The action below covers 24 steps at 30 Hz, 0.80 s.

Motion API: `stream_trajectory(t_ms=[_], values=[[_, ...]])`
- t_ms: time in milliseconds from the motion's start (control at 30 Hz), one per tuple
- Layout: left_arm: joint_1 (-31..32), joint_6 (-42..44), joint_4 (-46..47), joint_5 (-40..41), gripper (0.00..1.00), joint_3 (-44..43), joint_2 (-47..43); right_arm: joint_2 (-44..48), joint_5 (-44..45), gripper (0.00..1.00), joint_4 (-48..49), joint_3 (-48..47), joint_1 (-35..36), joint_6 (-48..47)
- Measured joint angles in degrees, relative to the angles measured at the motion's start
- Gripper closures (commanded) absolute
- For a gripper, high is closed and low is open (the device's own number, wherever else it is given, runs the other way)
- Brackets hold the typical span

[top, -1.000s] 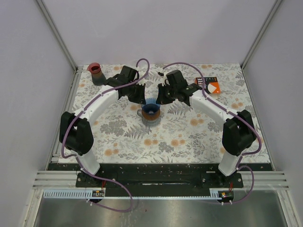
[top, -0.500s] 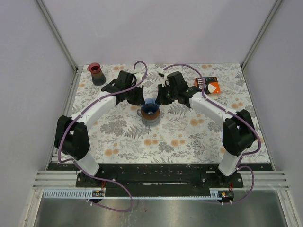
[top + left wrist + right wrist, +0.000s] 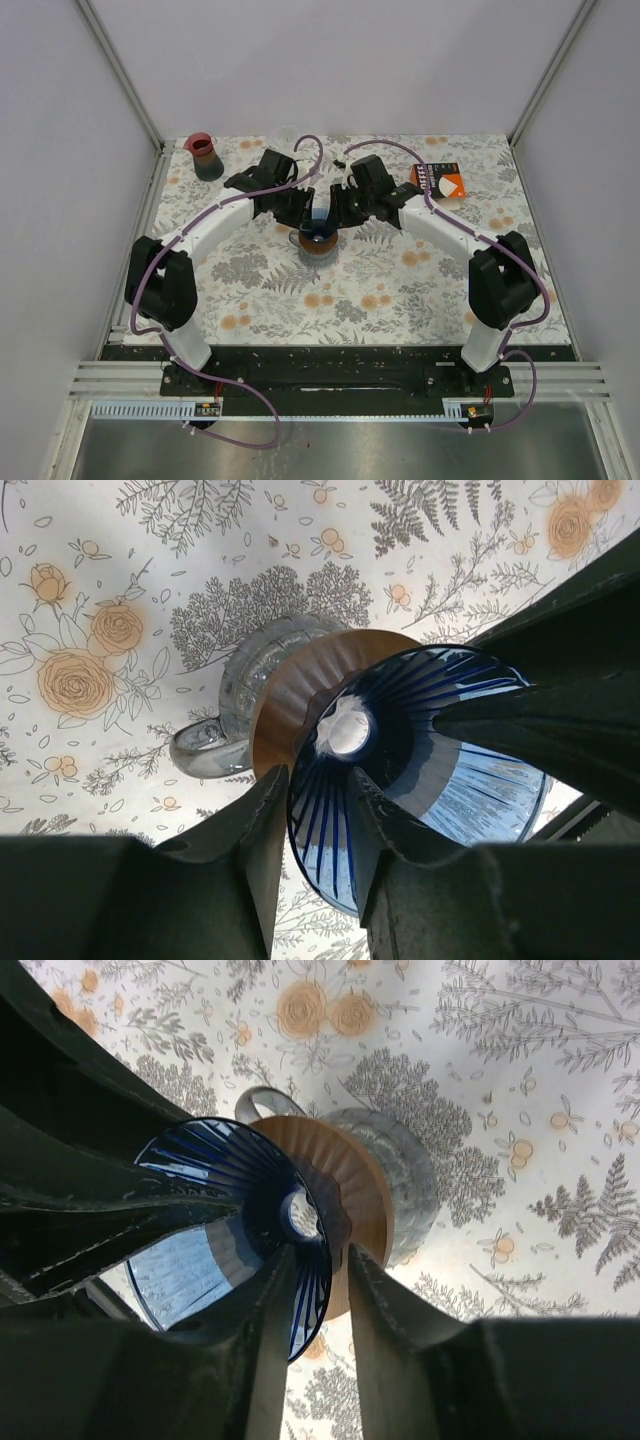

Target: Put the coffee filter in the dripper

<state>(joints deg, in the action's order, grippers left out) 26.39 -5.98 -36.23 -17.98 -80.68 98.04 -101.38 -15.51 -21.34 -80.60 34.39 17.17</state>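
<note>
The left gripper (image 3: 318, 802) has its fingers (image 3: 262, 850) set narrowly apart, one outside and one inside the wall of the dripper (image 3: 400, 680). The blue wall does not fill the gap between them, so the wall is not clamped. The right gripper (image 3: 322, 1282) stands astride the opposite side of the rim. Its fingers (image 3: 390, 1350) are narrowly parted. The rim lies against one finger, with table pattern visible beside the other. Whether this gripper is clamping cannot be determined.

The dripper is a transparent blue ribbed cone. Its narrow end sits in a brown collar (image 3: 290, 695) on top of a glass cup (image 3: 250, 670). The cup's handle points away from the cone, and the cup stands upright on the floral table (image 3: 100, 580), at mid-width and about midway between the near and far edges.

The filter cannot be identified with certainty. A pale ribbed area shows on the inner wall of the cone in both wrist views. Whether it is paper or light through the plastic cannot be told.

In the top view, both arms reach forward and inward and meet at the dripper from either side. A red-rimmed jug (image 3: 203, 155) stands at the far left corner. An orange box (image 3: 443, 181) lies at the far right, well apart from the dripper.
</note>
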Motion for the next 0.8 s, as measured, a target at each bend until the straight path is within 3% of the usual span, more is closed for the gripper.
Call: stream_trajectory(t_ms=[233,333,500,567,700,800], values=[[0.26,0.0,-2.43,-0.02,0.49,-3.65,0.44,0.0,-0.52,0.39,-3.1,-0.96,0.04,0.0],[0.15,0.07,-3.23,-0.13,0.38,-4.9,0.44,0.0,-0.66,0.28,-4.33,-2.84,0.07,-0.35],[-0.46,0.68,-5.33,0.35,0.15,-8.0,0.44,0.33,-0.94,0.0,-6.23,-6.82,0.0,-2.14],[-1.18,1.25,-6.1,0.68,0.01,-9.55,0.42,0.98,-1.16,0.01,-6.43,-7.52,-0.42,-3.21],[-2.54,1.51,-5.14,1.95,0.01,-10.8,-0.92,4.63,-3.96,0.01,-4.55,-6.88,-3.8,-3.56],[-4.83,1.4,-1.29,2.69,0.01,-8.57,-4.44,9.6,-7.87,0.01,0.59,-2.64,-11.13,-1.14]])
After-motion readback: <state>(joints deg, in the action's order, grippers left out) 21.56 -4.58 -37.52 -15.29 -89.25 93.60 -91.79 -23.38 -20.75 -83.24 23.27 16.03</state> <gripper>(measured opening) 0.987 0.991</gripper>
